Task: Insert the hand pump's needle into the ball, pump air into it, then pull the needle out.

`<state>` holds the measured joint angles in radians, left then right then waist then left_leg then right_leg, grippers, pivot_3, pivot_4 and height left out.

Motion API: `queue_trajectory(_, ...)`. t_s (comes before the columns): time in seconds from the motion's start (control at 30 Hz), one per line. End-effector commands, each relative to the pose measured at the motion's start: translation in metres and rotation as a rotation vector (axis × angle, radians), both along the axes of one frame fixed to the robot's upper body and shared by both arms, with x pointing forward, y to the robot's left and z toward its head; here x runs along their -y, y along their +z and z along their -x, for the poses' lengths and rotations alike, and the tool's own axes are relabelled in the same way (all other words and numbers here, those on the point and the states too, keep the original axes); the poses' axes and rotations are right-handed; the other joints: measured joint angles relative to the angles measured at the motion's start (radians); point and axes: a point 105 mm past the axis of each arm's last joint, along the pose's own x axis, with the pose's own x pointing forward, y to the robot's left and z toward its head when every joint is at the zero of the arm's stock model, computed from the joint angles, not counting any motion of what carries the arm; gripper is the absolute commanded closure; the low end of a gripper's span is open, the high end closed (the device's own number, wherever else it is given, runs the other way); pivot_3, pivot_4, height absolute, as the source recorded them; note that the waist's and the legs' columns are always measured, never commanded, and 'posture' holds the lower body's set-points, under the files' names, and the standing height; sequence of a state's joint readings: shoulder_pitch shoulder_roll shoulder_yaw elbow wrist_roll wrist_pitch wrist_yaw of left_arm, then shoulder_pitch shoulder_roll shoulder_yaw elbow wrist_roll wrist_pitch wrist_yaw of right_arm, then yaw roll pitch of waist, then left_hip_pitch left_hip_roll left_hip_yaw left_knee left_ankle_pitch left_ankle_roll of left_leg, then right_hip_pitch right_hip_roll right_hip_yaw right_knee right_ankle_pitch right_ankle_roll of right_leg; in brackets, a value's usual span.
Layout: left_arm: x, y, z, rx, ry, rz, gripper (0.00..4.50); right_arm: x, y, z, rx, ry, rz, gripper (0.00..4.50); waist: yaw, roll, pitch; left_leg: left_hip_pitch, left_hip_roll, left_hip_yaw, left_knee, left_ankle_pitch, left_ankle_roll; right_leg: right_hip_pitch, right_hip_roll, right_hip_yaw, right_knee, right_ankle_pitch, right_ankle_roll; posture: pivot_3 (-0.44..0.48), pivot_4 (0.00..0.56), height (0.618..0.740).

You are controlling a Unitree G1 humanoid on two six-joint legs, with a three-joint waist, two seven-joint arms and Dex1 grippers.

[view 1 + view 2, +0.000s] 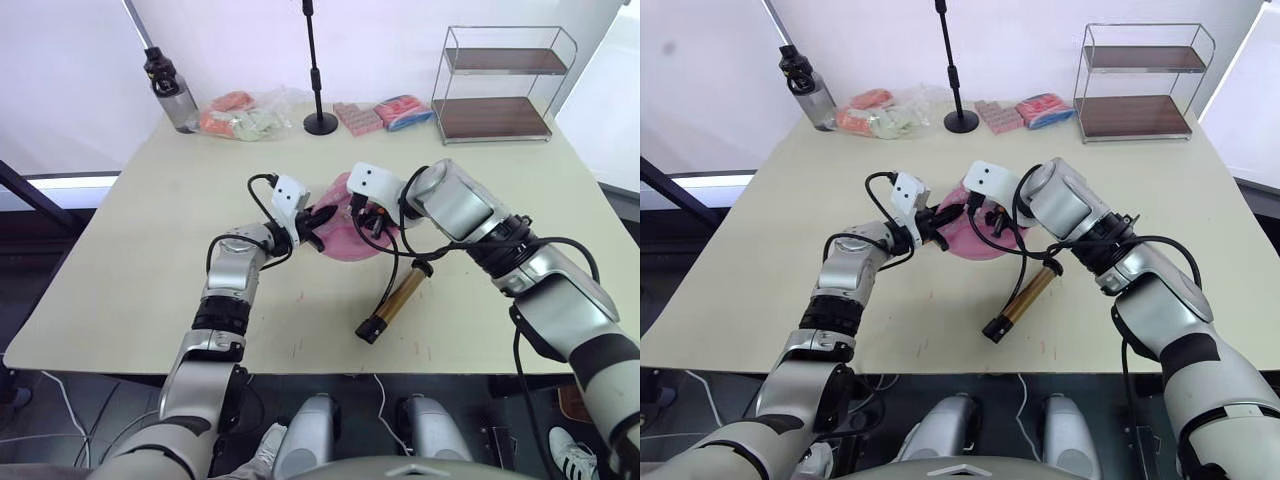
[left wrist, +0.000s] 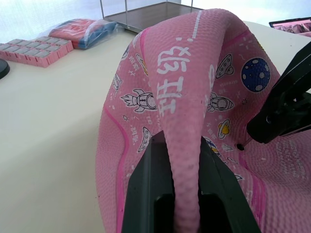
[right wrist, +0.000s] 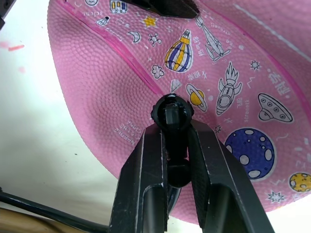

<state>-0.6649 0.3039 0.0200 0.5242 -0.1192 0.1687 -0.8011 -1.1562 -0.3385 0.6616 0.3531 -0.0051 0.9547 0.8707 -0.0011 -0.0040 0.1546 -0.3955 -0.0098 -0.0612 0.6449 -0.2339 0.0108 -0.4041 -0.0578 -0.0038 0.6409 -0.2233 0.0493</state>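
Lying nearest, the hand pump (image 1: 391, 302) is resting just before the ball (image 1: 345, 235). Limp and deflated, the ball is folding softly; the left gripper (image 2: 181, 194) is pinching a fold. The right gripper (image 3: 176, 145) is clamping the needle (image 3: 173, 109) fitting, best held there. Left wrist view alone is showing the valve dot (image 2: 239, 145).

At the table's (image 1: 130, 250) far edge: grey water bottle (image 1: 172, 92), clear bag of pink and green items (image 1: 245, 113), black stand (image 1: 318, 70), pink packets (image 1: 357, 117), wrapped red-blue bundle (image 1: 405, 110), two-tier wire shelf (image 1: 497, 85).
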Motion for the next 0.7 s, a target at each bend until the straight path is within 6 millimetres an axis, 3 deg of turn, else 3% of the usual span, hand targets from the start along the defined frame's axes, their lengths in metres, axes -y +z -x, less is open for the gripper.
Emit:
queue_trajectory(0.03,0.007,-0.048,0.011,-0.160,-0.020,-0.063,4.50,0.024,-0.022,-0.007,-0.037,-0.095,0.087,4.41,0.000,0.000,0.000,0.000,0.000,0.000,0.001,0.000,0.000,0.000,0.000,0.000,0.000,0.000,0.000,0.000,0.150,0.740)
queue_trajectory(0.47,0.003,-0.049,0.010,-0.165,0.001,-0.051,4.50,0.028,-0.047,-0.011,-0.055,-0.078,0.179,4.41,-0.006,0.003,-0.007,0.003,0.000,-0.001,0.002,0.000,0.000,0.003,0.000,-0.001,0.000,0.000,0.000,0.000,0.150,0.740)
queue_trajectory(0.7,0.002,-0.050,0.010,-0.175,0.008,-0.040,4.50,0.030,-0.060,-0.015,-0.052,-0.070,0.235,4.41,-0.013,0.003,-0.012,0.012,0.000,-0.003,0.001,0.000,0.000,0.011,0.000,0.000,0.000,-0.003,-0.002,0.000,0.150,0.740)
